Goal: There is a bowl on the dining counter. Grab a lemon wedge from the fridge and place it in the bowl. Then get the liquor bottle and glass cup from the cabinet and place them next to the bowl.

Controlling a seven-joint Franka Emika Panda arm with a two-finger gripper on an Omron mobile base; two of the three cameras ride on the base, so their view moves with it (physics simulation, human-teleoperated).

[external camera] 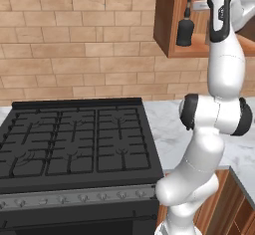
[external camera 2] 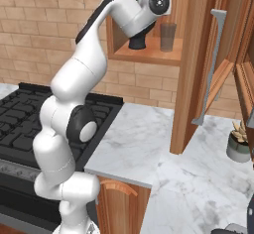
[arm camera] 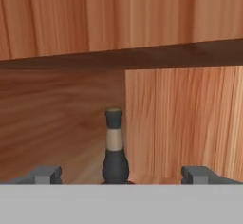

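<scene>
The liquor bottle (external camera: 185,27), dark with a narrow neck and stopper, stands on the floor of the open wooden cabinet (external camera: 164,25). In the hand view the liquor bottle (arm camera: 114,147) rises straight ahead between my two fingertips, close in front. My gripper (arm camera: 122,174) is open, with nothing between its fingers. From the right, the bottle's squat base (external camera 2: 138,42) shows below my forearm. The glass cup (external camera 2: 167,36) stands just to its right on the same cabinet floor. The bowl, lemon wedge, fridge and dining counter are out of view.
A black gas stove (external camera: 74,139) sits below the cabinet to the left, against a brick wall (external camera: 74,45). The cabinet door (external camera 2: 198,64) hangs open with a grey bar handle (external camera 2: 212,64). A small potted plant (external camera 2: 239,144) stands on the marble worktop (external camera 2: 149,139).
</scene>
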